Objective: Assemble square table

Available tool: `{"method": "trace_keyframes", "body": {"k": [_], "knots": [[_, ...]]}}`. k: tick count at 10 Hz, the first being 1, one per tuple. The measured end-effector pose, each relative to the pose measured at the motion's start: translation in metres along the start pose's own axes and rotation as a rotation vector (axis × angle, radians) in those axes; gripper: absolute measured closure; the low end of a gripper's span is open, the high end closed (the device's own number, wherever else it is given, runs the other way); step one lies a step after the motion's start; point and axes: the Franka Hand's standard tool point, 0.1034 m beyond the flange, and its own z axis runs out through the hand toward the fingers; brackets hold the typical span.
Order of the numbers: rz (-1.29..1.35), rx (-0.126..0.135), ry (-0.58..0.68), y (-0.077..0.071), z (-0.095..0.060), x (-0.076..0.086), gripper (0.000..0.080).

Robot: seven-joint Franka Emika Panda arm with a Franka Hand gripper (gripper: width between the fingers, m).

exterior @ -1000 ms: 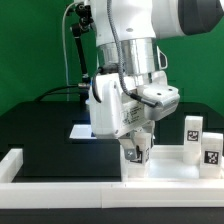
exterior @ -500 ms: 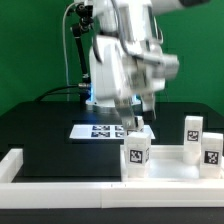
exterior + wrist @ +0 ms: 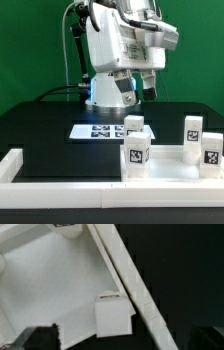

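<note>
Four short white plastic legs with black-and-white tags visible in the exterior view: one upright at the front (image 3: 136, 157), one just behind it (image 3: 134, 126), and two standing close together at the exterior view's right (image 3: 193, 131) (image 3: 212, 150). One white plastic square top with raised rim (image 3: 170, 168), lying low at the front of the black tabletop (image 3: 40, 120), carrying the front leg and the two right-hand legs; whether the leg behind stands on the top or on the tabletop cannot be told. One flat white marker board printed with black tags (image 3: 100, 130) just behind the legs, partly covered by the second leg. One long white wall piece (image 3: 60, 180) along the front edge, turning up at the exterior view's left. One white arm, raised well above the parts, its tool (image 3: 145, 88) hanging clear of every leg, spread most of the way open and holding nothing. From the wrist view: part of one leg at the frame's top, and another leg, seen from above, standing on the top's pale surface (image 3: 50, 286) tight against the raised rim (image 3: 125, 274), with dark tabletop beyond the rim; two dark fingertips (image 3: 40, 338) at the frame's edge, well apart, nothing between them. Marker board and wall piece shown only by the exterior view; the leg's closeness to the rim shown only by the wrist view.
</note>
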Motion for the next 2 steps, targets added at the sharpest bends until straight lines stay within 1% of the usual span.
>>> {"method": "trace_keyframes", "body": {"k": [2], "knots": [[0.000, -0.001, 0.001, 0.0003, 0.0007, 0.0004, 0.0151]]}}
